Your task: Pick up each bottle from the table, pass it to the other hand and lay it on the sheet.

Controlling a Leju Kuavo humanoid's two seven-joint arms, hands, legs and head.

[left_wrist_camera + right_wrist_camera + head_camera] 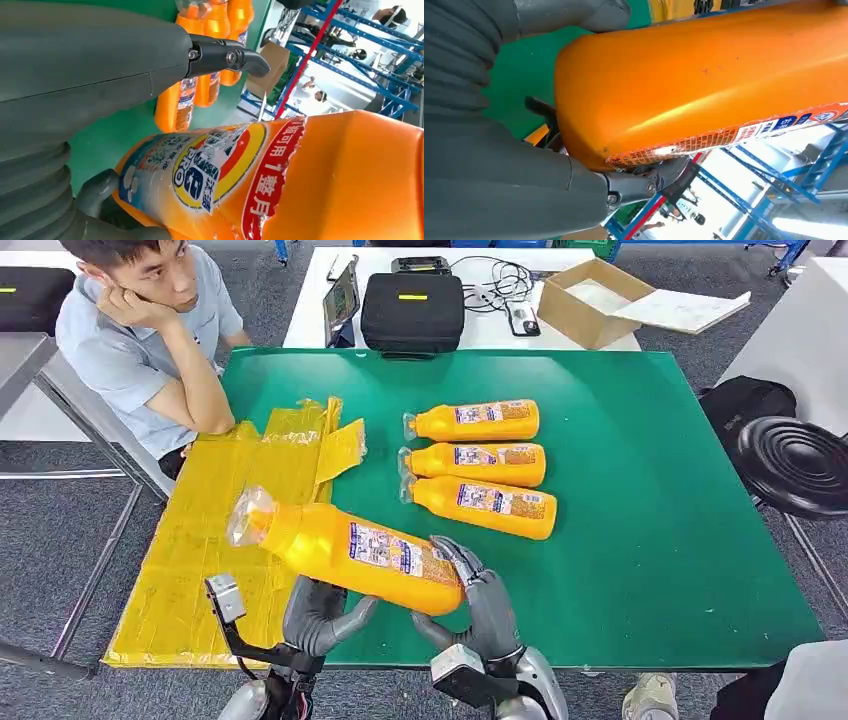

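Observation:
A large orange bottle (350, 550) with a clear-wrapped cap hangs tilted above the table's front edge, cap toward the yellow sheet (200, 540). My right hand (483, 602) grips its base (704, 75), thumb and fingers around it. My left hand (322, 615) sits just under the bottle's middle (300, 185). Its thumb (97, 195) lies at the bottle's lower edge. Its finger (225, 55) stretches out straight, apart from the bottle. Three more orange bottles (480, 462) lie side by side on the green table (640, 540), caps toward the sheet.
A person (150, 340) sits at the table's far left corner, leaning on an elbow by the sheet. Behind the green table a white table carries a black case (412, 310) and an open cardboard box (590, 305). A black round stool (795, 465) stands to the right.

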